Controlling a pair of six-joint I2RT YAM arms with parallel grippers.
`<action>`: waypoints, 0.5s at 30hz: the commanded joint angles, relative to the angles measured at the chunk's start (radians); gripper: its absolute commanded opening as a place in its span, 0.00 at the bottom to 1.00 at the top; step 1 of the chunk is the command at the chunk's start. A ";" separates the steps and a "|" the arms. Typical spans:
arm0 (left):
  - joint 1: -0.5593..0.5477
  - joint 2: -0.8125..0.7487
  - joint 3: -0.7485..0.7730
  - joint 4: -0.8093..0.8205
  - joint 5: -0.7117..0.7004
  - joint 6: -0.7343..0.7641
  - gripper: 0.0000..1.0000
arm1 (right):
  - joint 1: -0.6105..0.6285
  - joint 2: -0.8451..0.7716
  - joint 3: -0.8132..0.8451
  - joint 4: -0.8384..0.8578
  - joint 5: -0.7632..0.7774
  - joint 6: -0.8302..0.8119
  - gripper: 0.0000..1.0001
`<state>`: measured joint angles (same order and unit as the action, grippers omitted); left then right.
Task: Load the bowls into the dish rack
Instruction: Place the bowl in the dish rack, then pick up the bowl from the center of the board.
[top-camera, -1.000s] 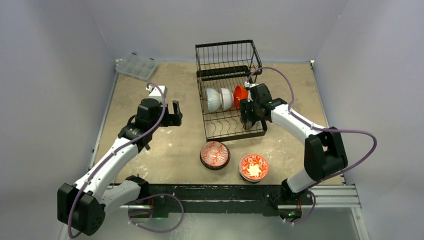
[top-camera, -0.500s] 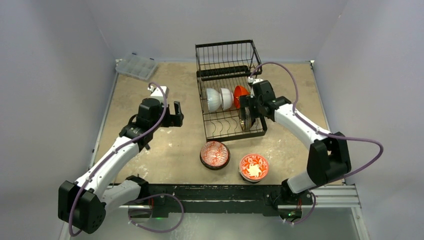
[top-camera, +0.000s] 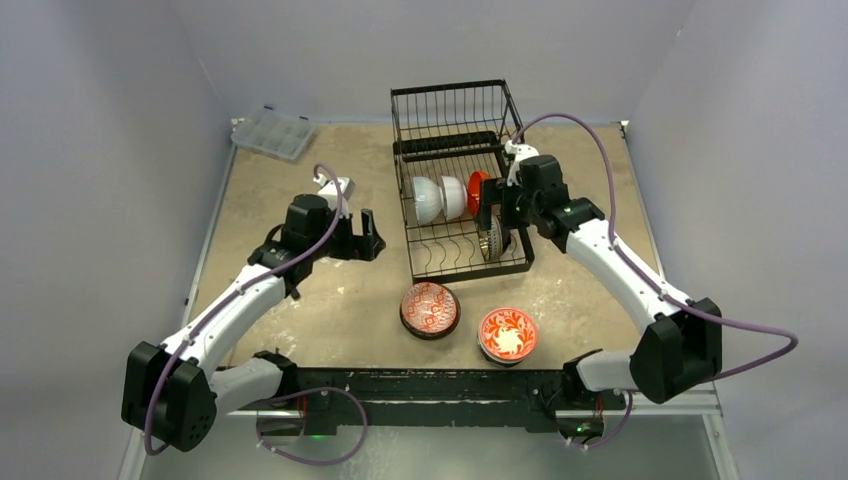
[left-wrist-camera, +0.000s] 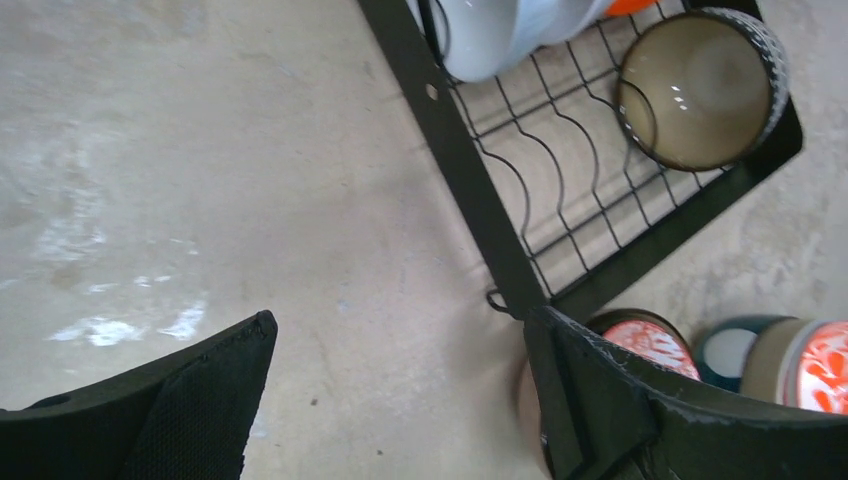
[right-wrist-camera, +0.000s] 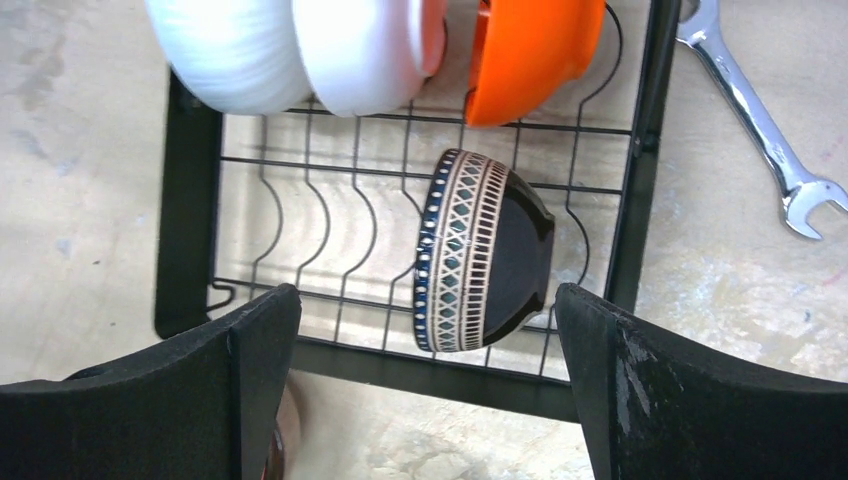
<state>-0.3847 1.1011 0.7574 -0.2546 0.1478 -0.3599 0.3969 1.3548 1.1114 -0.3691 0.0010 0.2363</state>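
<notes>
The black wire dish rack (top-camera: 418, 240) stands at the middle back. On edge in its slots sit two white bowls (top-camera: 428, 198), an orange bowl (top-camera: 478, 188) and a dark patterned bowl (top-camera: 491, 241), also seen as the patterned bowl (right-wrist-camera: 480, 260) in the right wrist view. My right gripper (top-camera: 497, 220) (right-wrist-camera: 428, 292) hovers just above that bowl, open and empty. A red patterned bowl (top-camera: 430, 308) and a red floral bowl (top-camera: 508, 334) rest on the table in front of the rack. My left gripper (top-camera: 372, 238) (left-wrist-camera: 400, 320) is open over bare table left of the rack's front corner (left-wrist-camera: 510, 290).
A clear compartment box (top-camera: 273, 132) lies at the back left corner. A steel wrench (right-wrist-camera: 760, 120) lies on the table just right of the rack. The rack's raised basket tier (top-camera: 455, 110) stands behind the bowls. A teal rim (left-wrist-camera: 730, 350) shows beside the floral bowl.
My right gripper opened, let go of the dark patterned bowl in the rack's front slot and drew back. My left arm moved right toward the rack.
</notes>
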 joint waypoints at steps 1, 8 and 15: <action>-0.027 0.039 0.019 0.019 0.158 -0.069 0.91 | -0.003 -0.055 -0.005 0.063 -0.086 0.036 0.99; -0.118 0.105 0.036 -0.034 0.264 -0.117 0.82 | -0.003 -0.069 -0.018 0.086 -0.143 0.041 0.99; -0.206 0.159 0.097 -0.177 0.266 -0.086 0.71 | -0.003 -0.076 -0.035 0.096 -0.174 0.039 0.99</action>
<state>-0.5510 1.2400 0.7841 -0.3561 0.3809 -0.4534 0.3969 1.3075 1.0866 -0.3016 -0.1299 0.2687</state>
